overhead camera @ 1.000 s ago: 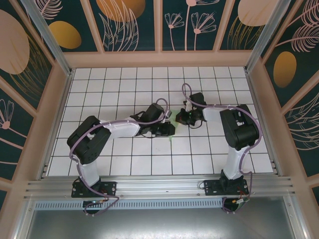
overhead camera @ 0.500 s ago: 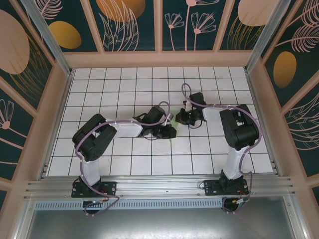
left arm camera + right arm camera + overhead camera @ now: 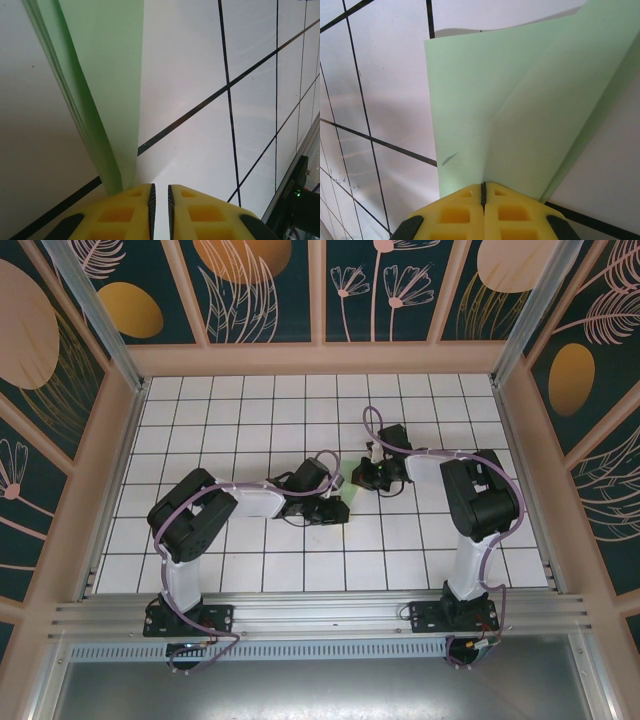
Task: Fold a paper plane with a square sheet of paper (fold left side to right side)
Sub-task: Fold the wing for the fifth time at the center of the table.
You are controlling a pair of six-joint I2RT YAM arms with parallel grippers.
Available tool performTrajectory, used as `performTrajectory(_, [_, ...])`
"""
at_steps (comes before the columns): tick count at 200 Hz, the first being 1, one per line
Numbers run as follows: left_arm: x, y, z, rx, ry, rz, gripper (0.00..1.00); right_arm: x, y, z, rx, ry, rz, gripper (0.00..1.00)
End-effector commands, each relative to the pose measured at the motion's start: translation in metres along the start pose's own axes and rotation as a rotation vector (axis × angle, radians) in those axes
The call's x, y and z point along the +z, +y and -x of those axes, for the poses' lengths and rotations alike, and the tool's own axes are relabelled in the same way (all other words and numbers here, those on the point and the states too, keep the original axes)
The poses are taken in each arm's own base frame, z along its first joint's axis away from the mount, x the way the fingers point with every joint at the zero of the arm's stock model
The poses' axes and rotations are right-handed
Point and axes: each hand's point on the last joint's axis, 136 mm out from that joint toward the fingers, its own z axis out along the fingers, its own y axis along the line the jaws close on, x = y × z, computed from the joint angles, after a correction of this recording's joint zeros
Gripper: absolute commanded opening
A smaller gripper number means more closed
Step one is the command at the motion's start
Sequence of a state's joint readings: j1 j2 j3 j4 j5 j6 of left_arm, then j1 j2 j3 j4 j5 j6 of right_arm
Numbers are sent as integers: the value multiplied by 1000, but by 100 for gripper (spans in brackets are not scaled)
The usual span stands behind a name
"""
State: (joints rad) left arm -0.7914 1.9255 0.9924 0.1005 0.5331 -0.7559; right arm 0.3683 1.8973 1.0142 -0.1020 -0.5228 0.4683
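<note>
Paper sheet (image 3: 520,110) — creased, pinched by right gripper (image 3: 483,192), tiled table (image 3: 385,75) beneath.

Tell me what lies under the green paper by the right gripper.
White grid table shows around the square sheet of paper, pinched by the right gripper. The tiles directly beneath are covered.

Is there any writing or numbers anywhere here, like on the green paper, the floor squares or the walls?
There are no words, numbers, labels or signs to read anywhere.
green paper: plain, with no print on it.
white table: only black grid lines.
walls: painted leaves and round shapes, no letters.
</note>
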Motion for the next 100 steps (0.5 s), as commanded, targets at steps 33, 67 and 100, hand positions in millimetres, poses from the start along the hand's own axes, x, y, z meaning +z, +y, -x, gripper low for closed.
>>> performTrajectory(33, [6, 24, -18, -24, 38, 62, 17, 11, -28, -14, 17, 49, -111, 0])
performTrajectory(67, [4, 31, -27, -34, 50, 81, 16, 12, -28, -13, 18, 50, -112, 0])
performTrajectory(100, [1, 29, -31, -35, 55, 66, 15, 12, -28, -13, 19, 51, -112, 0])
